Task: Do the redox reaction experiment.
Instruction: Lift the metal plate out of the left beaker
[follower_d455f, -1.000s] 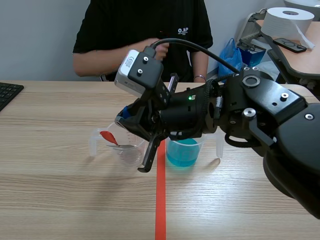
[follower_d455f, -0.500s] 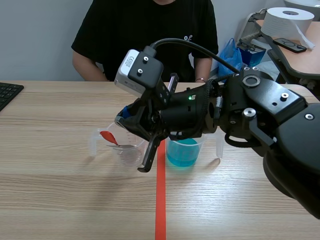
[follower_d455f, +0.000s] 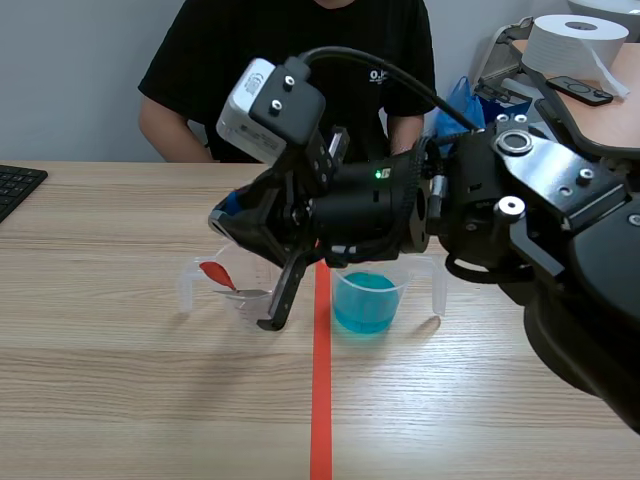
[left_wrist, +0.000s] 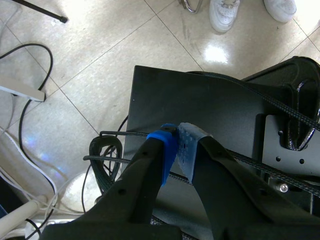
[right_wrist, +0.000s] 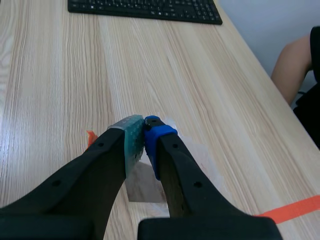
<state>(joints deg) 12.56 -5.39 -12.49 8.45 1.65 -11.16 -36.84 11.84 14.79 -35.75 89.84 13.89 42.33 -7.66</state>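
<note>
Two clear plastic beakers stand mid-table in the scene view. The left beaker (follower_d455f: 245, 290) holds a red-tipped spoon (follower_d455f: 218, 275); the other beaker (follower_d455f: 366, 298) holds blue liquid. My right arm crosses from the right, and its gripper (follower_d455f: 228, 212) hangs shut just above the left beaker. In the right wrist view the gripper (right_wrist: 144, 131) has its pads pressed together with nothing seen between them, over the clear beaker (right_wrist: 200, 155) and a bit of the red spoon (right_wrist: 90, 138). My left gripper (left_wrist: 177, 145) is shut on nothing, off the table over the floor.
A person in a black shirt (follower_d455f: 290, 60) sits across the table. A black keyboard (follower_d455f: 15, 185) lies at the far left edge, also keyboard (right_wrist: 145, 10). A red tape line (follower_d455f: 320, 400) runs down the middle. A paper roll (follower_d455f: 575, 45) sits on a side desk.
My right arm has risen and shifted a little left above the left beaker. The person's raised hand has dropped below the table edge.
</note>
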